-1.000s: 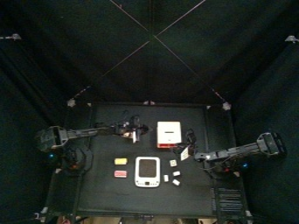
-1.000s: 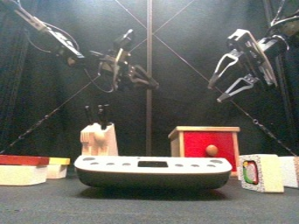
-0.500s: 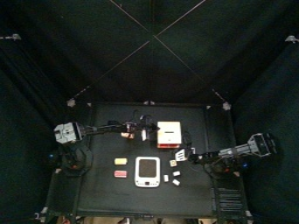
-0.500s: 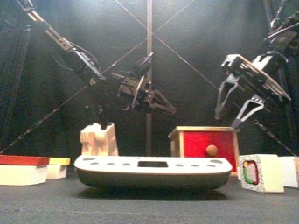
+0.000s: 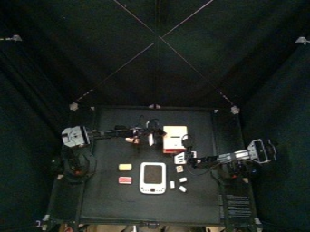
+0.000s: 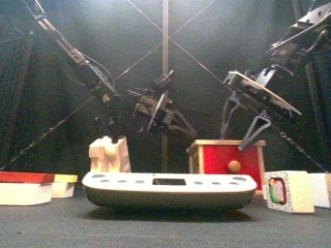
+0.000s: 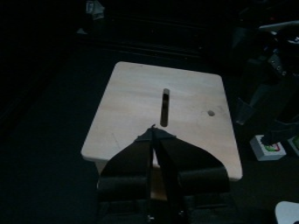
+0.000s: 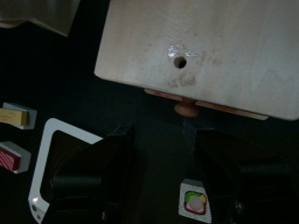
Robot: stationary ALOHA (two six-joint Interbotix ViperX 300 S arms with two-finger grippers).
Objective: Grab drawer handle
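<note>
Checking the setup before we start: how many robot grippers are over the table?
2. The left gripper hangs just left of the drawer; the right gripper hovers near its red front.

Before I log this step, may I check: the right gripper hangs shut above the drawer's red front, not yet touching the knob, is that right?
Not quite: the right gripper is open, not shut. The right wrist view shows its jaws spread wide. The rest holds: it hangs above the red front of the drawer, not yet touching the knob.
</note>
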